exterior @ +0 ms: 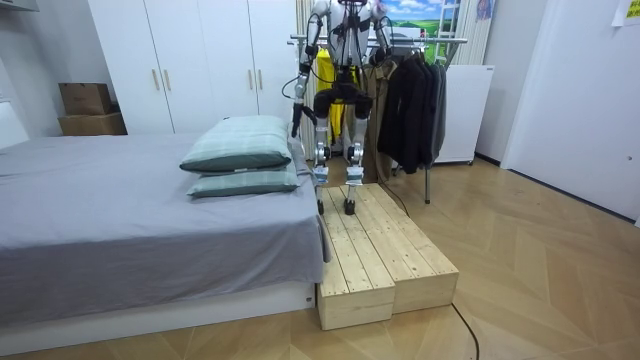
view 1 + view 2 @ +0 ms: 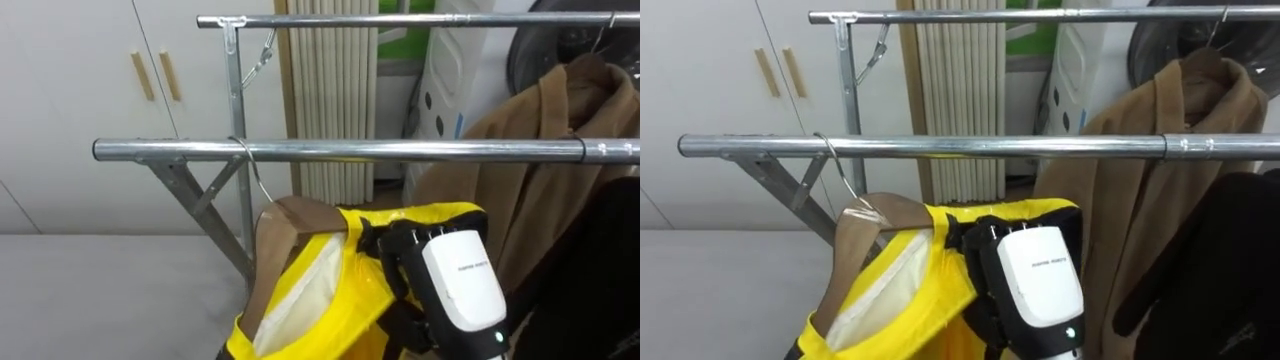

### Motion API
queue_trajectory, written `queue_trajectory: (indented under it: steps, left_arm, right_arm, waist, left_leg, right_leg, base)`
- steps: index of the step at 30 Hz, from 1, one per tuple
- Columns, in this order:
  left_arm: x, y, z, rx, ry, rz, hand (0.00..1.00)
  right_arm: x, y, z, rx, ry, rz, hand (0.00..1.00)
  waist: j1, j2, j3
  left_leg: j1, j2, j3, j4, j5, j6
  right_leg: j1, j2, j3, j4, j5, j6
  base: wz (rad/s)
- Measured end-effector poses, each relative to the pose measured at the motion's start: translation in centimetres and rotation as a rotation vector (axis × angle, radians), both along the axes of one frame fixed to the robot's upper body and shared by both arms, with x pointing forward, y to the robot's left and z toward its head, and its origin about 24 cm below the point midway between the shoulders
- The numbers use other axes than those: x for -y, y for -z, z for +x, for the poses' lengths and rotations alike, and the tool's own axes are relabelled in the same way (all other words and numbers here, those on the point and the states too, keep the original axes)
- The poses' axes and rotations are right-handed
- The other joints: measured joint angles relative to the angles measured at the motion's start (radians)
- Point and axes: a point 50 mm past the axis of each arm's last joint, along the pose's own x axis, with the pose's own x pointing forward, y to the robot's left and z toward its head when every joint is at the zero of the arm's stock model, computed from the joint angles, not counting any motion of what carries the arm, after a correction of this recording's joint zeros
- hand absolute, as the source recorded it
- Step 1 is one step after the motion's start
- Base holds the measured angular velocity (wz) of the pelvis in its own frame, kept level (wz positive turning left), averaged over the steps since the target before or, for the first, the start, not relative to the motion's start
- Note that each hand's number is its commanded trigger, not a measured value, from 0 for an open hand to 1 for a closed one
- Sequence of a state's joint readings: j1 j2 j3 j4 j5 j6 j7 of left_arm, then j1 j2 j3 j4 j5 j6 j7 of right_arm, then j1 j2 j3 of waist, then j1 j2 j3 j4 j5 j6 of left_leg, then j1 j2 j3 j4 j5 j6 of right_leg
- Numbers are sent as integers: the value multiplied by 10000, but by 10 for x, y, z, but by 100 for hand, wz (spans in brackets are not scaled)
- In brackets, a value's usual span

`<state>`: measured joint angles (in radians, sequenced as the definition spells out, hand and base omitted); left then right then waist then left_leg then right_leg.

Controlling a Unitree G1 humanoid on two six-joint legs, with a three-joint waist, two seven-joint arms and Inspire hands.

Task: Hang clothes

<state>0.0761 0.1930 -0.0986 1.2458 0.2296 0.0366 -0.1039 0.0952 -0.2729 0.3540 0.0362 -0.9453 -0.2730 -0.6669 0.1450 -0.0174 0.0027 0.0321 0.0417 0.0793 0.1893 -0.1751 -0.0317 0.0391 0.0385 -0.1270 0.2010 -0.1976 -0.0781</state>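
Right hand point(image 2: 452, 288) curls its fingers over the shoulder of the yellow jacket point(image 2: 335, 305) on a wooden hanger point(image 2: 285, 228), whose hook sits over the near rail point(image 2: 420, 151).

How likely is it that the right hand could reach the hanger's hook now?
Probably yes: the right hand, shut on the yellow garment beside the wooden hanger, has open space up to the hook at the near rail.
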Motion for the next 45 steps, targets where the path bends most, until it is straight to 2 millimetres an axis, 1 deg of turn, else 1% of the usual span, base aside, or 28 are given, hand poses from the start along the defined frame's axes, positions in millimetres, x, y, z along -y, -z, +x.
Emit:
queue_trajectory:
  steps: [5, 6, 7, 8, 10, 20, 29, 39, 45]
  left_arm:
    - [1, 0, 0, -8, 5, 10, 0]
    - [1, 0, 0, -6, 8, 14, 0]
    - [1, 0, 0, -6, 9, 14, 0]
    - [1, 0, 0, -5, 12, 14, 0]
    - [1, 0, 0, -10, 13, 4, 0]
    - [1, 0, -1, -9, 0, 15, 0]
    - [1, 0, 0, 59, -34, 86, 0]
    - [0, 0, 0, 83, -55, 228, 0]
    - [0, 0, -1, 76, -62, 257, 0]
  right_arm:
    - [-1, -2, 1, 49, -127, 60, 100]
    - [-2, -2, 1, 6, -160, 188, 98]
    - [-3, -2, 1, -29, -167, 277, 53]
    - [-3, -2, 0, -118, -212, 378, 0]
    - [-4, -1, 0, -294, -270, 407, 0]
    - [-3, 3, 2, -960, -261, 269, 0]
    - [5, 21, 3, -1970, 222, -218, 0]
    - [7, 24, 5, -2385, 572, -439, 0]
    - [6, 25, 5, -2538, 501, -441, 0]
  waist:
    - [-16, 5, 6]
    - [-27, 5, 6]
    - [-27, 5, 6]
    - [-27, 6, 7]
    - [-25, 30, 38]
    - [-16, 16, 25]
    - [-56, -39, 9]
    - [-61, -97, -23]
    - [-61, -104, -20]
  left_leg:
    - [-13, -13, 1, -45, -1, 0]
    - [-9, -14, 0, -53, -1, -1]
    - [-1, -14, 0, -64, -1, -1]
    - [23, -13, 1, -95, -1, 0]
    - [117, -12, 1, -143, -1, 0]
    - [150, -34, -1, -259, -1, -2]
    - [129, -25, -28, -261, -1, -2]
    - [136, -9, -32, -260, -2, -2]
    - [136, -10, -33, -260, -3, -2]
  right_leg:
    - [29, -4, 9, -150, -4, 8]
    - [34, -4, 11, -158, -4, 9]
    - [36, -3, 12, -158, -4, 9]
    - [46, 1, 14, -161, -4, 9]
    - [137, 4, 20, -200, -9, 17]
    - [165, -1, 8, -297, -12, 32]
    - [166, 5, -9, -316, -13, 33]
    - [161, 10, -30, -287, -11, 35]
    - [160, 5, -46, -276, -9, 37]
  base:
    - [0]
    - [0]
    - [0]
    - [0]
    - [0]
    - [0]
    - [0]
    - [0]
    - [0]
